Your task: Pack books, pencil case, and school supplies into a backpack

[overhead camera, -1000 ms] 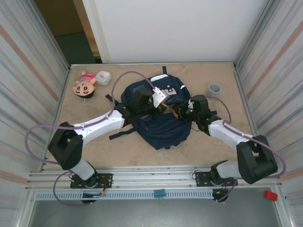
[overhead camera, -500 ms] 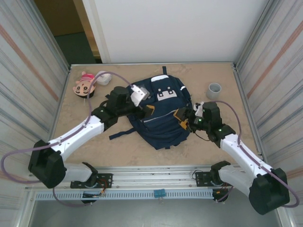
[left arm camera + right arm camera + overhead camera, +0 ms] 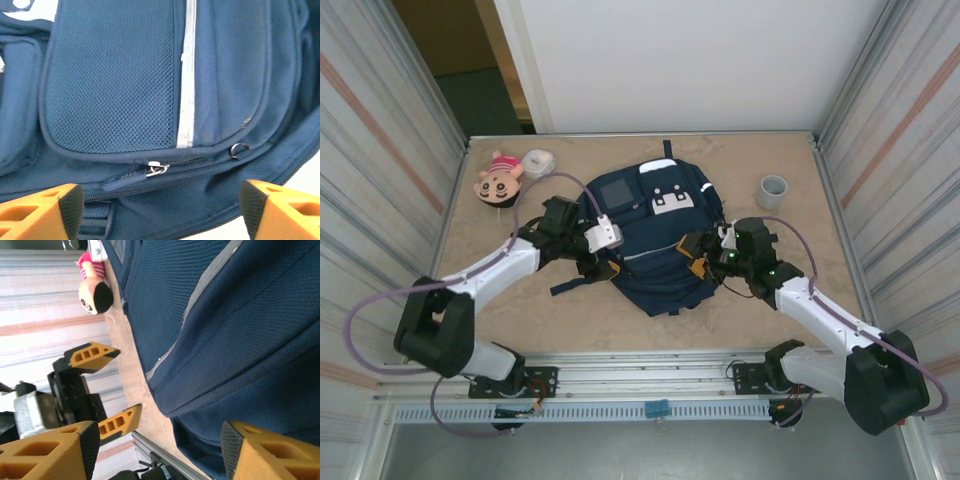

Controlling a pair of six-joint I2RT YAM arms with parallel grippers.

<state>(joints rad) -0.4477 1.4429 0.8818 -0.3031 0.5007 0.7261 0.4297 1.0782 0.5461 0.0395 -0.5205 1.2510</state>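
The navy backpack [image 3: 655, 215] lies flat in the middle of the desk [image 3: 720, 322]. The left fingers [image 3: 40, 212] stand spread wide at its left edge, grasping nothing; the right fingers [image 3: 265, 452], at its right edge, are released too, nothing between them.

Both arms shared one livery: the left arm [image 3: 505, 268] and the right arm [image 3: 815, 305] had glossy white link shells between chunky black joint housings. A pale purple cable [image 3: 555, 176] trailed from each (thin, and smooth-sheathed). The left gripper [image 3: 161, 212] carried orange moulded fingers [image 3: 35, 212] with hollow ribbed cells and black inner pads. Small green lights [image 3: 730, 256] glowed on the right wrist. A grey-white box [image 3: 604, 235], perhaps a camera housing, sat on the left wrist.
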